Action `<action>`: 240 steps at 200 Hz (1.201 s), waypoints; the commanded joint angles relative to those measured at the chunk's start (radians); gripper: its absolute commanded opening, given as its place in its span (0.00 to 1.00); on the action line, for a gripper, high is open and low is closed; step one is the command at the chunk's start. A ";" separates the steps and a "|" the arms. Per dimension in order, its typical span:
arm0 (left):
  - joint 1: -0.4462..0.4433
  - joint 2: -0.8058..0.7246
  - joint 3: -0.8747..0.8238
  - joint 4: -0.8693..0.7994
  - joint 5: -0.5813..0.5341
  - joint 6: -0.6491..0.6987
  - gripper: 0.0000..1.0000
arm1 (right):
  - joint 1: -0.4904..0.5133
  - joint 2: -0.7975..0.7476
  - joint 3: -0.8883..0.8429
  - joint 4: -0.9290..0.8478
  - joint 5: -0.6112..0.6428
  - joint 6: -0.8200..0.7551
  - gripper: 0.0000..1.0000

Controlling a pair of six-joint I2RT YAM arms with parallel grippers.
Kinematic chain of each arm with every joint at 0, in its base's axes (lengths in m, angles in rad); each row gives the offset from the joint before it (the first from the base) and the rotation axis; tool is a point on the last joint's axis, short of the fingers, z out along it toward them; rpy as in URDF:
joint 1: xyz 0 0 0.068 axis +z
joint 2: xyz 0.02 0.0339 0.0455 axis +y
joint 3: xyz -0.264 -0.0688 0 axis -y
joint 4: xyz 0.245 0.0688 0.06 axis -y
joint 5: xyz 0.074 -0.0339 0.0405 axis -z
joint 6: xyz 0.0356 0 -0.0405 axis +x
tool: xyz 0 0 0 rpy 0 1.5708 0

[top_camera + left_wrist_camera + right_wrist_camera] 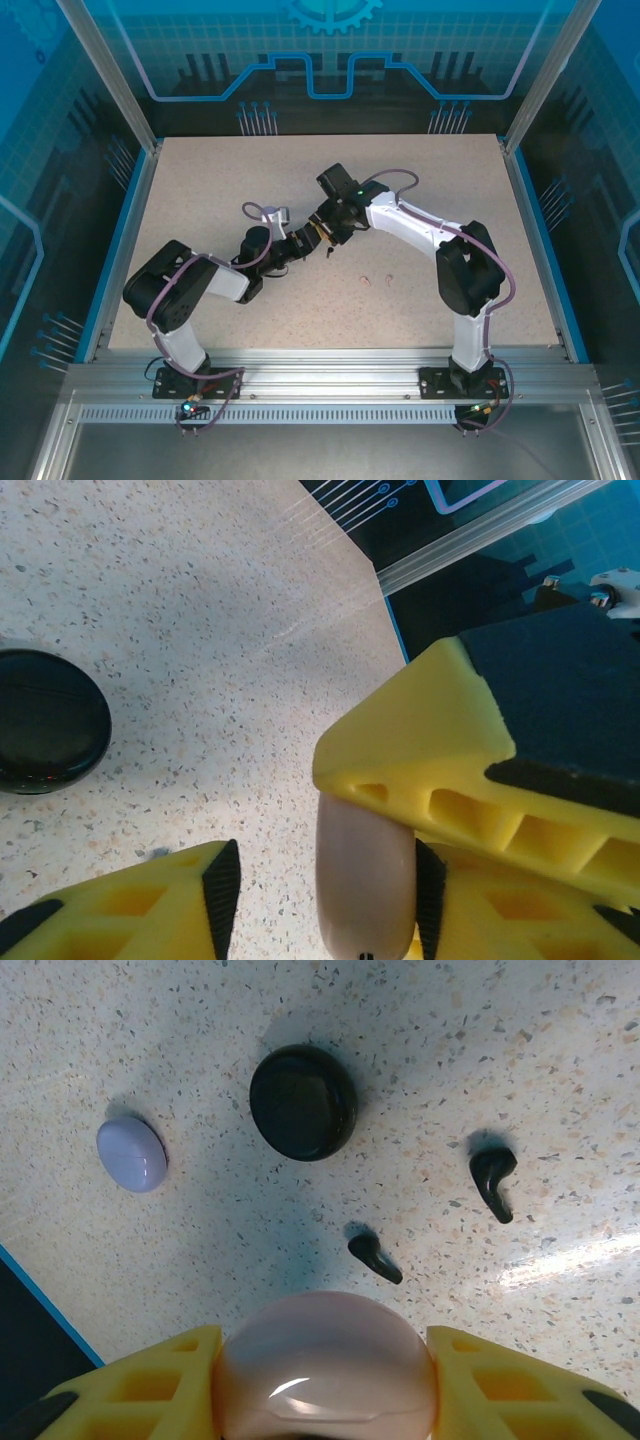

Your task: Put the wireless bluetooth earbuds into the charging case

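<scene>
Pink case [325,1360] gripped in R jaws; L jaws open round it; 2 black earbuds [375,1258] lie apart, beyond them.

No legible text, labels or numbers

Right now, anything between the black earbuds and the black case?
Nothing lies between them: both black earbuds lie on bare table near the black case. But the case's lid looks shut, which blocks insertion. The lilac case sits off to the side; the right claw holds the pink case.
</scene>
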 commanded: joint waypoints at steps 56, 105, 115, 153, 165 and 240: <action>-0.006 0.031 0.030 0.052 -0.024 -0.004 0.33 | 0.018 -0.015 -0.013 -0.001 -0.001 0.004 0.30; -0.006 0.041 0.033 0.056 -0.022 -0.012 0.15 | 0.018 -0.022 -0.017 -0.001 0.002 0.006 0.30; -0.006 0.039 0.034 0.055 -0.022 -0.013 0.11 | 0.017 -0.024 -0.019 0.002 0.002 0.006 0.30; -0.005 0.022 0.029 0.034 -0.016 -0.017 0.00 | 0.003 -0.047 -0.010 0.007 0.012 0.004 0.52; -0.005 0.007 0.023 0.016 -0.015 -0.019 0.00 | -0.015 -0.065 -0.005 0.005 0.025 -0.007 0.63; 0.000 -0.239 0.079 -0.374 0.119 0.101 0.00 | -0.174 -0.293 -0.149 0.011 0.000 -0.377 0.73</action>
